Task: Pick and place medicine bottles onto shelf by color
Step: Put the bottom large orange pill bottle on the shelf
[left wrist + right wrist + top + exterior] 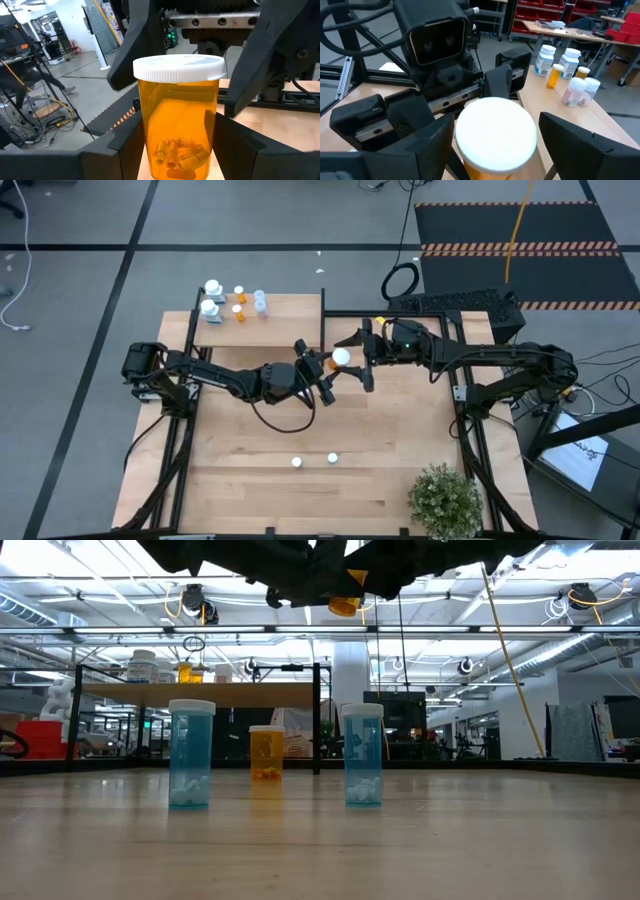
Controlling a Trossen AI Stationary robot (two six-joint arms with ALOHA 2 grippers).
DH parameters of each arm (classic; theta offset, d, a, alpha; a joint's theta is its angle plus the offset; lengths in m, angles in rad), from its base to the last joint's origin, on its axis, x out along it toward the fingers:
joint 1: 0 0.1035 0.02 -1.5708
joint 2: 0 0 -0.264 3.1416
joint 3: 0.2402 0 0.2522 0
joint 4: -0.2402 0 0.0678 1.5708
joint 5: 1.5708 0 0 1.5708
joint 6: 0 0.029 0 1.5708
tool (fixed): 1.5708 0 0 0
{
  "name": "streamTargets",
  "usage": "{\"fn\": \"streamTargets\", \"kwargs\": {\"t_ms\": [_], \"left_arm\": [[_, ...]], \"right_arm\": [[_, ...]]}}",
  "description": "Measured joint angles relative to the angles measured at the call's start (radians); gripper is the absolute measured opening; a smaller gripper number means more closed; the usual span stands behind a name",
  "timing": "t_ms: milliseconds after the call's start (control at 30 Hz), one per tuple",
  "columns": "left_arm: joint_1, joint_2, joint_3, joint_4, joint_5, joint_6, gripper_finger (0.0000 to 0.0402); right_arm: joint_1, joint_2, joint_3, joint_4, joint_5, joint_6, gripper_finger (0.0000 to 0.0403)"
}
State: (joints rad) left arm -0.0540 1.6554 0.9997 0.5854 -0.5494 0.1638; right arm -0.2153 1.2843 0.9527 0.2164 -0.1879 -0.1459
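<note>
Currently an orange bottle (pixel 177 125) is gripped low on its body by the left gripper (pixel 322 373), raised above mid-table. Its white cap is flanked by the spread fingers of the right gripper (pixel 352 360). 6 bottles are seen on the shelf (pixel 290 320).

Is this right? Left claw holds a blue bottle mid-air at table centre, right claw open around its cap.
Wrong colour. The bottle in the left claw is orange-amber, with a white cap, as the left wrist view shows. The rest holds: it is off the table, and the right claw is open around the cap.
</note>
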Motion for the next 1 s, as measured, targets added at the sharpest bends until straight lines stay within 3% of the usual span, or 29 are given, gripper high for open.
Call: {"fn": "streamTargets", "kwargs": {"t_ms": [500, 1000], "left_arm": [[0.004, 0.0, 0.0, -0.015, 0.0, 0.0, 0.0207], [0.012, 0.0, 0.0, -0.043, 0.002, -0.008, 0.0207]], "right_arm": [[0.0, 0.0, 0.0, 0.0, 0.0, 0.011, 0.0289], [0.0, 0.0, 0.0, -0.019, 0.0, 0.022, 0.0221]]}}
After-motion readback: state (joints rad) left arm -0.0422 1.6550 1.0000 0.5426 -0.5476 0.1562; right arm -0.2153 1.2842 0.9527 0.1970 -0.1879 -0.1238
